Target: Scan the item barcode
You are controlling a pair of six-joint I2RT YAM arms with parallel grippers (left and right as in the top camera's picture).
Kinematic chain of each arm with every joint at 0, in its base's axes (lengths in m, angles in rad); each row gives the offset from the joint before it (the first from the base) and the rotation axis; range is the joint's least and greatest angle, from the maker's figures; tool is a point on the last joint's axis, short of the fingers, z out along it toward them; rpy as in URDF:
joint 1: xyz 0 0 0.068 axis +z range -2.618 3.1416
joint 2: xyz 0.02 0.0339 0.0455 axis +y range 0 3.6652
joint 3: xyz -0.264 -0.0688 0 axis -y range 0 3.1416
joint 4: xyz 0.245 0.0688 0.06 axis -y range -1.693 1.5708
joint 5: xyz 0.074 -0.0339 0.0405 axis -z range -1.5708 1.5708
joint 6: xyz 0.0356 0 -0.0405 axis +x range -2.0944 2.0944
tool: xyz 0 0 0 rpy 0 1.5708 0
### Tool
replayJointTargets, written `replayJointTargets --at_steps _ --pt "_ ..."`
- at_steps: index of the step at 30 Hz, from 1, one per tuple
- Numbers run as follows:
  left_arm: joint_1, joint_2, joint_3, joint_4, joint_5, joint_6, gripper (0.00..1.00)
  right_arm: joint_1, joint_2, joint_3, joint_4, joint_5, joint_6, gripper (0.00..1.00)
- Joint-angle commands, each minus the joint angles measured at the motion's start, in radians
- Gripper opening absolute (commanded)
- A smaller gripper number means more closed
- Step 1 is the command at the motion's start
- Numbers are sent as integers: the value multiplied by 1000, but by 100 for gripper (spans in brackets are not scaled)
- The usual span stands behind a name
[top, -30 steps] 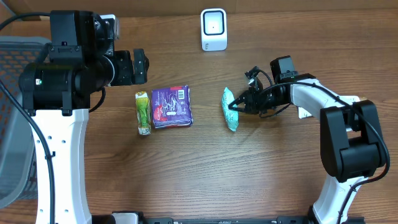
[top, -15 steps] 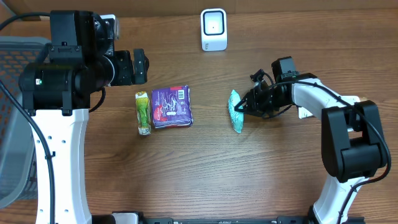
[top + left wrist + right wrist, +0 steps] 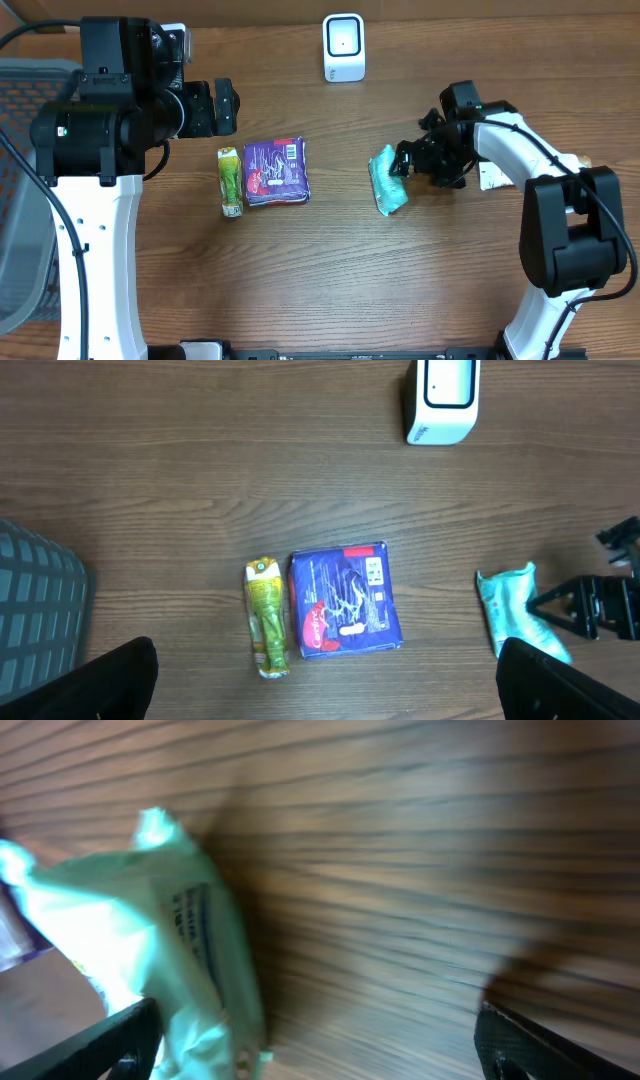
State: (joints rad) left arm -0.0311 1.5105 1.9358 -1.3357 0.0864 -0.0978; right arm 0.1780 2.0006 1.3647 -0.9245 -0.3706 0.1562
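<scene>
Now, right fingers (image 3: 545,1045): spread wide, empty, teal packet (image 3: 150,940) just beside.
Left fingers (image 3: 100,685): wide apart, empty.
Risk: packet may lie wrong side up, unreadable by scanner (image 3: 343,47).

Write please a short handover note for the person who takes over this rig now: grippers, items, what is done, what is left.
Left gripper: open, empty, held high over the left side of the table.
Right gripper: open, close beside the teal packet, not gripping it.
Items: teal packet, purple packet and green sachet lie on the table; scanner stands at the far edge.
Done: no finished scan is visible.
Left: grasp one item and show its barcode to the scanner.
</scene>
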Motion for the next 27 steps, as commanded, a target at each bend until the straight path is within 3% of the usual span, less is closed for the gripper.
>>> replayJointTargets --at_steps 1,9,14,18,19,22,24,27 --pt "-2 8 10 2 0 8 100 -3 -21 53 -38 226 -2 100" --pt "-2 8 10 2 0 8 100 14 -53 122 -153 323 -3 100" --pt "-2 8 10 2 -1 8 99 63 -119 188 -214 200 -89 100" --pt "-2 8 10 2 -1 8 99 95 -152 192 -140 27 -97 100" --pt "-2 8 10 2 0 8 99 99 -147 190 -125 14 -97 95" --pt "-2 8 10 2 -1 8 100 118 -142 160 -71 11 -97 25" --pt "-2 8 10 2 0 8 100 131 -142 124 -27 13 -97 13" --pt "-2 8 10 2 -1 8 100 151 -142 72 16 58 -97 5"
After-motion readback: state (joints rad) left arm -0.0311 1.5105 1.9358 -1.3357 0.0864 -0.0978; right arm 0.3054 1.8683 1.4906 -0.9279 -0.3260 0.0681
